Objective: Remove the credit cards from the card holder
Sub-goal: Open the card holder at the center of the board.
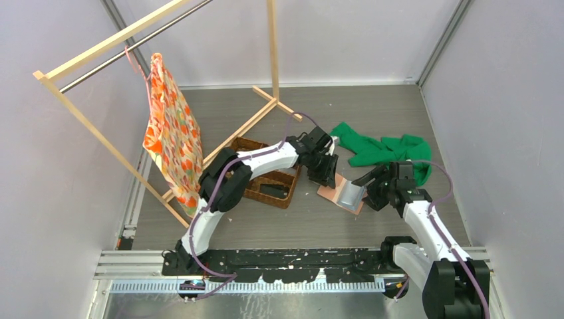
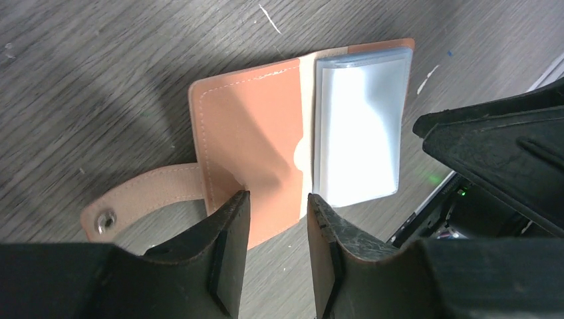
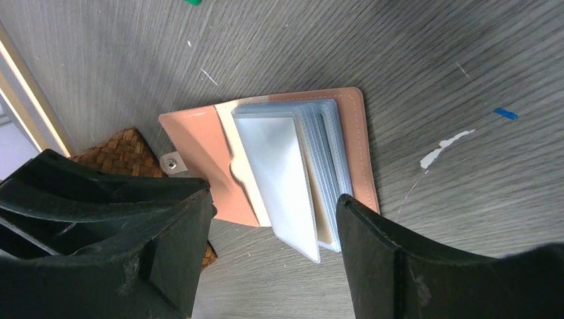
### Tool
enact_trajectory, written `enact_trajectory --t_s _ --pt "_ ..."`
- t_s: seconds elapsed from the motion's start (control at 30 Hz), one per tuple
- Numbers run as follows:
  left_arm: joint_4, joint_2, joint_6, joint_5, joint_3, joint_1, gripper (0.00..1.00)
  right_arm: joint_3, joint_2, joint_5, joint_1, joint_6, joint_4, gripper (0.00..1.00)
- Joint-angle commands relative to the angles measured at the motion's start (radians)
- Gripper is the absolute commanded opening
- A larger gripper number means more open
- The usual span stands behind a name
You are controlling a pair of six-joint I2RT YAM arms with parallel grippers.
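Left gripper (image 2: 276, 198) hangs just over the far left edge of the one card holder (image 2: 253, 133), its two fingers (image 2: 229, 252) a little way apart with nothing held; a bit of the pink cover shows in the gap, and I cannot tell if the tips touch it. Right gripper (image 3: 274, 196) is spread wide over the other side of the same holder, one finger on each side of it, and it holds nothing too. From the top camera the two grippers sit close together, the left one (image 1: 326, 178) at the far side of the holder (image 1: 339, 194) and the right one (image 1: 367, 188) just beside it. The holder lies open and flat on the grey table (image 1: 266, 226), in the middle, to the right of one brown woven basket (image 1: 273, 183). Its one strap (image 2: 140, 196) sticks out flat to the side, with one round metal snap (image 2: 105, 220) at the end. A stack of clear sleeves (image 3: 292, 173) sits on the inside, the top one lifted a bit; there are several, but they are too close to count, and I cannot tell if cards are in them. One green cloth (image 1: 382, 149) lies behind the right arm. One orange flowery cloth (image 1: 171, 139) hangs on one wooden rack (image 1: 106, 146) on the left.
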State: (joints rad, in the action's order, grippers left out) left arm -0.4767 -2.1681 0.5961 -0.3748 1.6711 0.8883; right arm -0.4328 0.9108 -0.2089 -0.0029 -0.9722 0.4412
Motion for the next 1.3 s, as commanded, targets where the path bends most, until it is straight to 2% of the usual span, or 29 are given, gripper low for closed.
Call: enact_trajectory --t_s 0.0,0.4,0.73,0.93,1.27 --pt "0.06 -0.017 0.009 -0.018 -0.01 0.006 0.38 0.011 0.012 -0.013 0.003 -0.02 -0.061 0.73" --pt "0.049 -0.058 0.0 -0.016 -0.015 0.006 0.37 0.07 0.052 -0.049 0.003 -0.049 -0.161 0.74" --pt "0.054 -0.077 0.003 -0.036 -0.013 0.006 0.37 0.056 0.015 -0.082 0.003 -0.049 -0.146 0.73" --pt "0.06 -0.085 0.007 -0.053 -0.011 0.008 0.37 0.032 -0.031 -0.032 0.003 -0.047 -0.066 0.73" --pt "0.069 -0.09 0.005 -0.047 -0.013 0.067 0.37 0.007 -0.271 0.181 0.003 -0.082 0.156 0.74"
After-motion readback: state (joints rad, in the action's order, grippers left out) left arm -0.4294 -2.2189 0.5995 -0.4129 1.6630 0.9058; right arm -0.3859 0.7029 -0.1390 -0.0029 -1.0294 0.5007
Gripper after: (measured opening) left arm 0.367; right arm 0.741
